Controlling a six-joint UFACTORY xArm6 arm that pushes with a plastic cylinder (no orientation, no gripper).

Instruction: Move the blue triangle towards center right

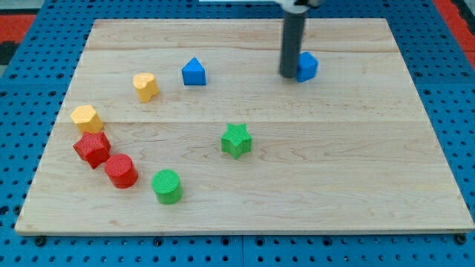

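Note:
The blue triangle (pixel 194 72) sits on the wooden board (pixel 334 170) in the upper middle, left of my rod. My tip (pixel 288 75) rests on the board toward the view's upper right, touching the left side of a blue cube-like block (pixel 308 66). The tip is well to the right of the blue triangle, apart from it.
A yellow heart-like block (pixel 146 86) lies left of the triangle. A yellow hexagon (pixel 87 118), a red star (pixel 92 148) and a red cylinder (pixel 121 170) cluster at the left. A green cylinder (pixel 168 185) and a green star (pixel 237 140) lie lower middle.

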